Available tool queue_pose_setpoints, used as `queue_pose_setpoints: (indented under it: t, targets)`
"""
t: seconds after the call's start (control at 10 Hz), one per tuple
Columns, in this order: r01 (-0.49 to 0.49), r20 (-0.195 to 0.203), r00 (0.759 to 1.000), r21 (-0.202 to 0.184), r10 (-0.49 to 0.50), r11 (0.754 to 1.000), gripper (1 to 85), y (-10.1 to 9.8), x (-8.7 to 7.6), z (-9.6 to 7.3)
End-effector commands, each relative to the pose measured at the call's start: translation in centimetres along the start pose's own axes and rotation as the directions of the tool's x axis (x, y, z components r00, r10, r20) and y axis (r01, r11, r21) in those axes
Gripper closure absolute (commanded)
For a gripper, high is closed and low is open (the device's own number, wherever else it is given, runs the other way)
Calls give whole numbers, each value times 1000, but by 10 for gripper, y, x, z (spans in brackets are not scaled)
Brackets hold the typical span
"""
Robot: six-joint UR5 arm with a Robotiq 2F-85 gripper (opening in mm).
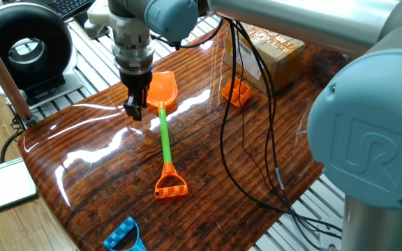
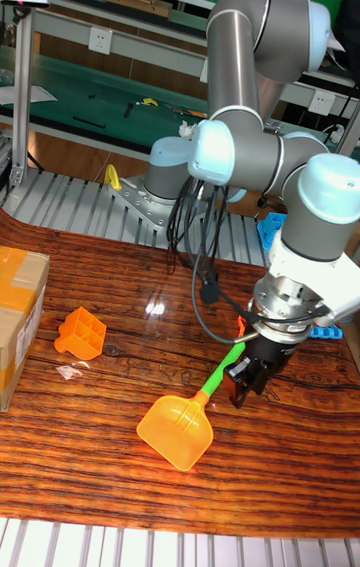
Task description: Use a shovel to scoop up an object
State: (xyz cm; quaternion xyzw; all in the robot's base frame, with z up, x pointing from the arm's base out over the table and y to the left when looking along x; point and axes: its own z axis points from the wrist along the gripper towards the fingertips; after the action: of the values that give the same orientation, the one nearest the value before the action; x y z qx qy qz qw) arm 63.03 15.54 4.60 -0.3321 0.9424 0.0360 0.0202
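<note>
So here's where we're at: the shovel (image 1: 164,125) is lying flat on the table (image 1: 208,160), blade pointing toward the far edge and the D-loop end toward the near edge. That leaves the green shaft fully exposed, which is the obvious place for us to grab it.

Our gripper (image 1: 134,108) is pointing straight down, just beside the blade on its left in the fixed view. In the tall view the gripper (image 2: 251,379) hangs right next to the shaft where it meets the blade. It isn't holding anything. The fingers look close together, but honestly we cannot tell from either angle whether they're fully closed or just narrow.

The object (image 1: 236,92), the little orange grid block, sits further back on the table, well apart from the shovel and near the cardboard box (image 1: 271,49). In the tall view it's the block (image 2: 81,333) off to the left, with clear wood between it and the blade, so there's room to slide the blade up to it.

Our guess is we're lining up over the shaft for a grasp. The dangling cables (image 1: 246,104) hang near the block, so that's worth watching.
</note>
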Motion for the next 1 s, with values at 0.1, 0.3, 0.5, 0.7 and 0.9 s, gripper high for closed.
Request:
queue_pose_setpoints:
  t: [0.1,0.3,0.5,0.7,0.9]
  targets:
    - [36,29,999,-34,-35,999,403,-3,1,4]
    - [17,16,1000,-9,-17,1000,387,-9,4,4]
    - [2,-1,1000,13,-2,1000,397,-15,9,4]
    - [10,8,1000,8,-10,1000,397,-18,7,10]
    - [21,15,1000,10,-21,1000,393,-24,5,17]
